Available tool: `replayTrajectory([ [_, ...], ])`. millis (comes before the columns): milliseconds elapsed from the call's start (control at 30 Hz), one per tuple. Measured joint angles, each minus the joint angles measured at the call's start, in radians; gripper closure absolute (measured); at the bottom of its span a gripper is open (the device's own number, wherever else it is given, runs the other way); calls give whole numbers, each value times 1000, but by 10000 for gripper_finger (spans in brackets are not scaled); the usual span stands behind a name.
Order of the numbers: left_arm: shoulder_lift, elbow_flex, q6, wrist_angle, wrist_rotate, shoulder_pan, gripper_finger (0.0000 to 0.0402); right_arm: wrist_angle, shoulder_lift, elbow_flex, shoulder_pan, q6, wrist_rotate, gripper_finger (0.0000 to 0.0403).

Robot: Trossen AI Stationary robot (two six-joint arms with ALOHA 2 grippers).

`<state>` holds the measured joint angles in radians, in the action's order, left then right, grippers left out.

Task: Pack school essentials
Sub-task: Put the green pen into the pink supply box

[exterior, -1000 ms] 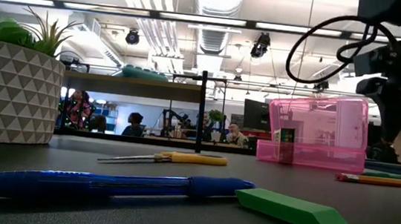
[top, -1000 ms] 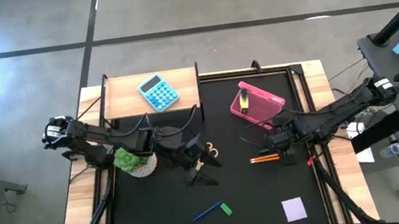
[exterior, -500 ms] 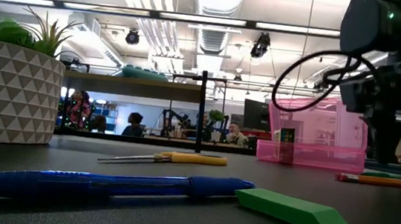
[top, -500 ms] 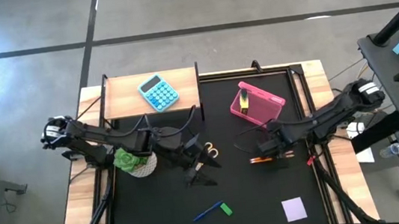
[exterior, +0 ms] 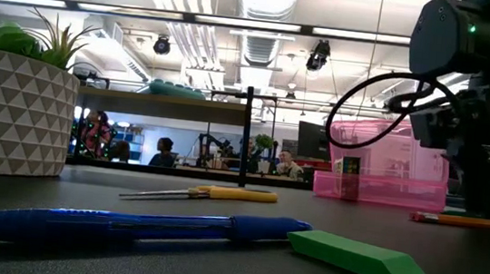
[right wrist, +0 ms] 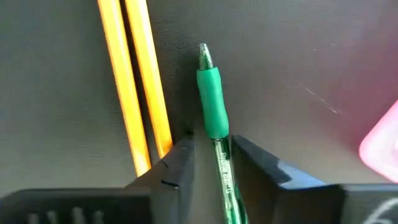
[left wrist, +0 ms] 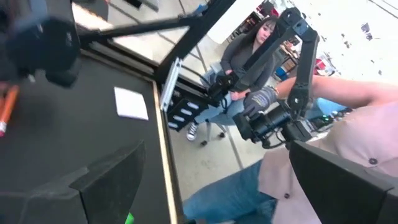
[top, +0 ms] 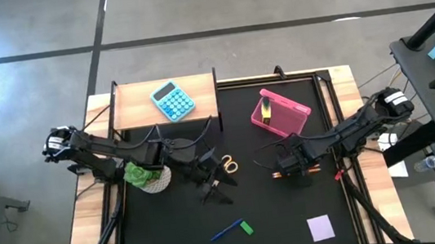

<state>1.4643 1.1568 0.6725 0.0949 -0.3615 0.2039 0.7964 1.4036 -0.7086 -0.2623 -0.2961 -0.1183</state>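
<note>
Two orange pencils (right wrist: pixel 137 93) lie side by side on the black mat (top: pixel 293 212), just beside a green-gripped clear pen (right wrist: pixel 213 106). Right gripper (right wrist: pixel 211 152) is down over them below the pink translucent case (top: pixel 280 111), fingers straddling the pen barrel and nearly clamped on it. Left gripper (top: pixel 218 186) hangs beside the yellow-handled scissors (top: pixel 227 165), jaws spread wide, holding nothing. Blue pen (exterior: pixel 126 228) and green eraser (exterior: pixel 355 257) sit near the front edge, lilac note pad (top: pixel 321 228) at the front right corner.
</note>
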Motion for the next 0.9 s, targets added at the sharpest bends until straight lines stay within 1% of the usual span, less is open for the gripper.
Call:
replayTrajectory([
  [133, 0, -1, 2, 2, -31, -1, 22, -3, -14, 2, 0, -22, -8, 364],
  [233, 0, -1, 2, 0, -50, -1, 22, -3, -27, 3, 2, -47, -30, 385],
  [400, -1, -2, -1, -8, -58, -1, 22, -3, -55, 3, 8, -88, -21, 385],
  [567, -15, -3, -1, -37, -68, -2, 22, -1, -116, -12, 34, -147, -29, 385],
  [667, -25, -3, -2, -38, -71, -6, 22, 1, -166, -35, 59, -177, -53, 385],
  [767, -36, -3, -3, -42, -72, -15, 22, 1, -211, -59, 93, -178, -102, 386],
  [900, -42, -3, -7, -44, -75, -28, 22, -1, -248, -82, 178, -172, -170, 385],
])
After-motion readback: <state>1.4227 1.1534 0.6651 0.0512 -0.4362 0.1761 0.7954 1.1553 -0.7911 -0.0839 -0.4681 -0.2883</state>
